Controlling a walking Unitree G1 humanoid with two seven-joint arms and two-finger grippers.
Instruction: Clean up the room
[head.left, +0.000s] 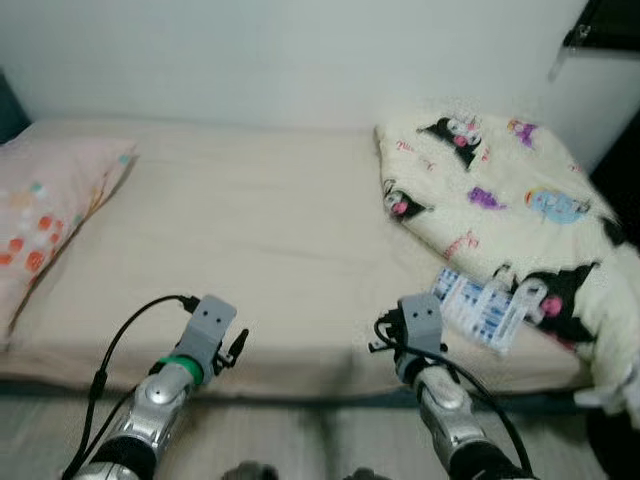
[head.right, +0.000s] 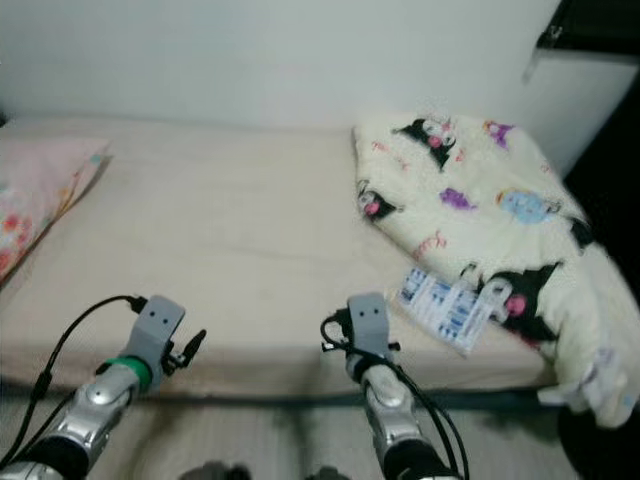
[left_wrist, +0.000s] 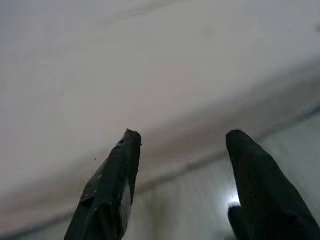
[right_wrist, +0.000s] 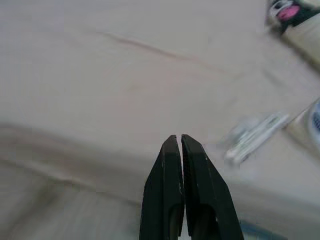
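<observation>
Crinkly plastic packet (head.left: 487, 306), blue-white, on bed (head.left: 270, 230) beside blanket (head.left: 500, 210) | likely light, floppy, slippery: pinch near edge | right gripper (right_wrist: 179, 141) pressed closed, empty | left gripper (left_wrist: 182, 137) spread

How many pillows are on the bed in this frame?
1. The pink patterned pillow lies at the bed's left end. The cartoon-print blanket bunched on the right could hide another.

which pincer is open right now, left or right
The left pincer: its two black fingers stand wide apart, over the bed's near edge. The right pincer has its fingers pressed together.
</observation>
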